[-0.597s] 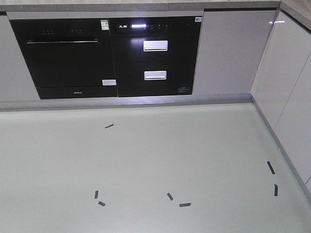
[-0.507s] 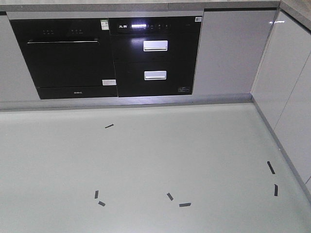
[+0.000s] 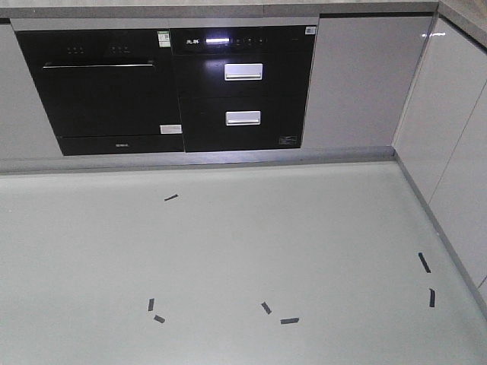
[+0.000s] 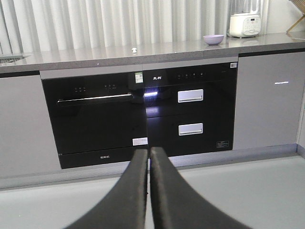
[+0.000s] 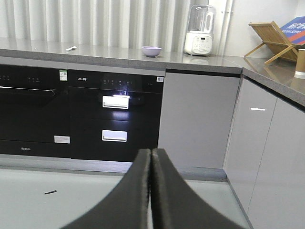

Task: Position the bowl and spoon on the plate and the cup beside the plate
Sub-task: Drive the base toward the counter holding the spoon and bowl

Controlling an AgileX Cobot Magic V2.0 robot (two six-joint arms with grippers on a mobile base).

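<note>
The lavender bowl (image 4: 213,39) sits on the grey countertop (image 4: 95,56) above the black appliances, also seen in the right wrist view as the bowl (image 5: 151,50). A small pale spoon (image 5: 71,48) lies further left on that counter, a tiny pale spot (image 4: 135,49) in the left wrist view. The brown paper cup (image 5: 300,62) stands on the right-hand counter at the frame edge. The plate is out of view. My left gripper (image 4: 148,152) and right gripper (image 5: 151,151) are both shut and empty, high above the floor and far from the counter.
A black oven (image 3: 106,87) and drawer unit (image 3: 243,87) sit under the counter, with grey cabinets (image 3: 358,84) to the right. A white blender (image 5: 200,31) and a wooden rack (image 5: 274,36) stand on the counter. Black tape marks (image 3: 289,320) dot the pale floor.
</note>
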